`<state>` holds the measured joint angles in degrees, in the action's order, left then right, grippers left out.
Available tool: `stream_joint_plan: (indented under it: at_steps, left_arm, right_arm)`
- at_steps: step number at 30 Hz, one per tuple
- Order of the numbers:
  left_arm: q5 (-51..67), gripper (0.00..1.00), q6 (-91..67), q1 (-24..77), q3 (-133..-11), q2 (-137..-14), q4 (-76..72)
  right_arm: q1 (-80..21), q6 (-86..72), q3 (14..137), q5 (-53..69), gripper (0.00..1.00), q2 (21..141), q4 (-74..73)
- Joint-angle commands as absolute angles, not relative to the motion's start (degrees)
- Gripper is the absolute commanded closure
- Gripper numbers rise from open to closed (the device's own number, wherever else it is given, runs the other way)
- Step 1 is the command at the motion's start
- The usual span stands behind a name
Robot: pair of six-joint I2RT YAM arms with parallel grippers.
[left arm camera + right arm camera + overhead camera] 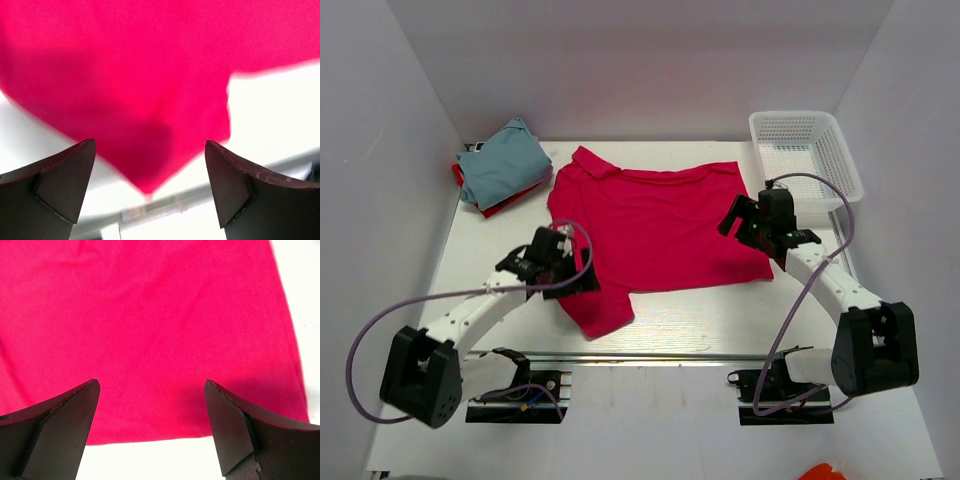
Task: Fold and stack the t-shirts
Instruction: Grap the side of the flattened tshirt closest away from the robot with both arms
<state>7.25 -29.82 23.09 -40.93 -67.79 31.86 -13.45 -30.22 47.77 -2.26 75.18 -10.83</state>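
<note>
Jaws on left gripper [150,147] and right gripper [152,385] stand open, empty. A corner of the magenta t-shirt [660,215] lies between the left jaws and its hem edge between the right jaws, with bare table [150,460] alongside.

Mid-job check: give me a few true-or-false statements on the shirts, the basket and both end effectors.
1. The magenta-pink t-shirt lies spread on the table. True.
2. The left end effector is shut on cloth. False: it is open, gripping nothing.
3. The blue-grey t-shirt lies on the red t-shirt. True.
4. The white mesh basket holds a shirt. False: no shirt is in it.
5. The right end effector is open over the magenta-pink t-shirt. True.
</note>
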Motion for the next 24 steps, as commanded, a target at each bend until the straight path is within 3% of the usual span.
stream_joint_plan:
  at_steps: [1,4,8,14,22,24]
  left_arm:
    - [13.88,0.0,-35.15,24.79,-36.22,-59.52,36.29]
    - [18.54,0.01,-36.38,27.06,-32.35,-55.21,38.31]
    - [23.11,0.11,-37.0,29.7,-27.53,-53.96,38.32]
    - [19.17,0.13,-39.37,32.87,-25.66,-56.95,39.9]
    - [16.52,0.18,-42.28,35.86,-23.82,-63.18,24.64]
    - [16.52,0.29,-42.28,37.0,-24.35,-66.79,22.95]
  right_arm:
    - [-13.01,-34.71,46.59,-7.9,0.1,70.32,-8.7]
    - [-12.83,-35.68,44.74,-11.95,0.1,67.77,-8.44]
    - [-12.83,-35.07,42.28,-14.06,0.1,65.31,-8.26]
    - [-12.83,-34.28,39.65,-16.35,0.1,63.37,-9.23]
    - [-12.04,-33.67,35.77,-15.03,0.1,61.79,-12.82]
    - [-11.52,-33.4,35.07,-15.73,0.1,61.61,-15.54]
